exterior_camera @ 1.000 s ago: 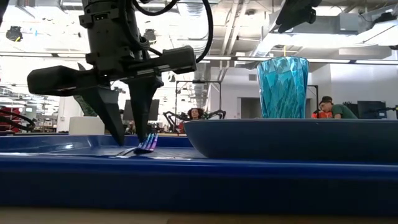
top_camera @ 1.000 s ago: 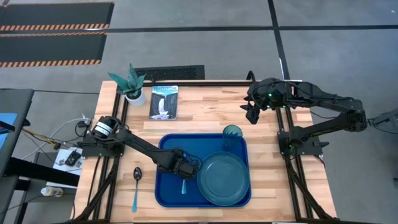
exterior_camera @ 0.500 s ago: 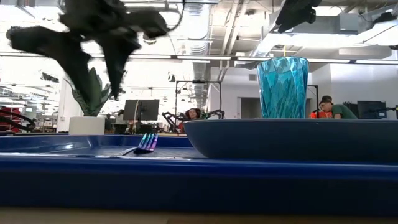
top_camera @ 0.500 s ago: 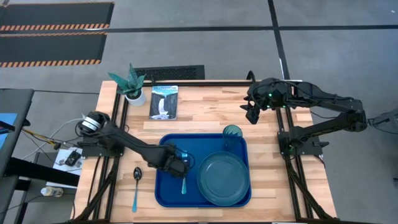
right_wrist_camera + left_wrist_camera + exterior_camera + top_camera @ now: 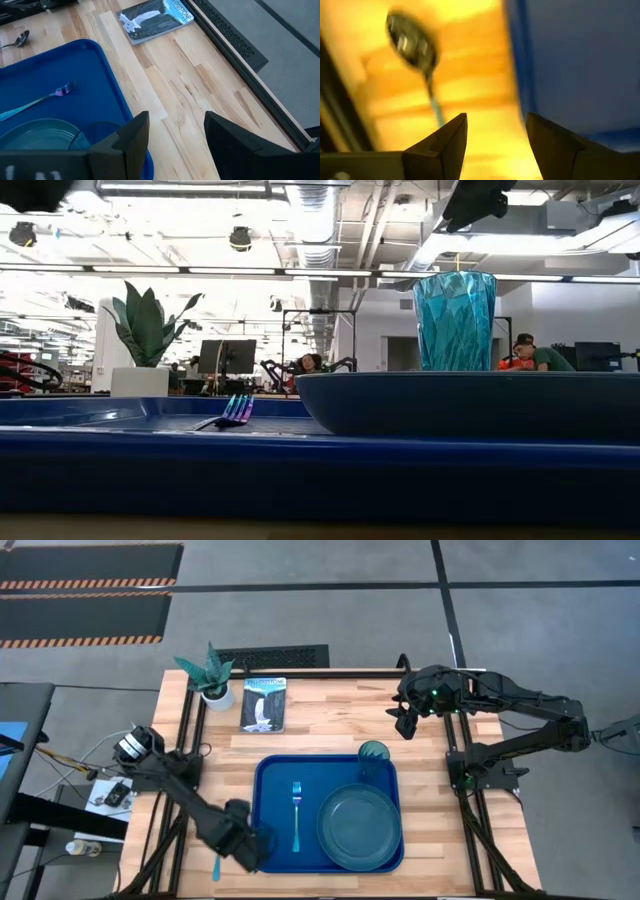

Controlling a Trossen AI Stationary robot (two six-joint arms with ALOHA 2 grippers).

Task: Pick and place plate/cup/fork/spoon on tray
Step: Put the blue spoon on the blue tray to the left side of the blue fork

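Observation:
The blue tray (image 5: 270, 780) lies at the table's near middle. On it are the dark-teal plate (image 5: 360, 828), the teal cup (image 5: 373, 758) and the fork (image 5: 296, 815), which lies flat left of the plate. The spoon (image 5: 412, 42) lies on the wood left of the tray; in the high view only its handle end (image 5: 216, 868) shows under my left arm. My left gripper (image 5: 495, 130) is open and empty, above the strip between spoon and tray, at the tray's near left corner (image 5: 240, 842). My right gripper (image 5: 175, 130) is open and empty, held high over the far right (image 5: 405, 720).
A white pot with a teal plant (image 5: 212, 680) and a picture booklet (image 5: 264, 704) stand at the far left. Bare wood lies between the booklet and the tray's far rim (image 5: 75, 45). In the low view, people and desks show in the room behind.
My left gripper has risen off the fork and gone toward the table's near left, from the tray's middle to its near left corner beside the spoon. The fork lies still on the tray.

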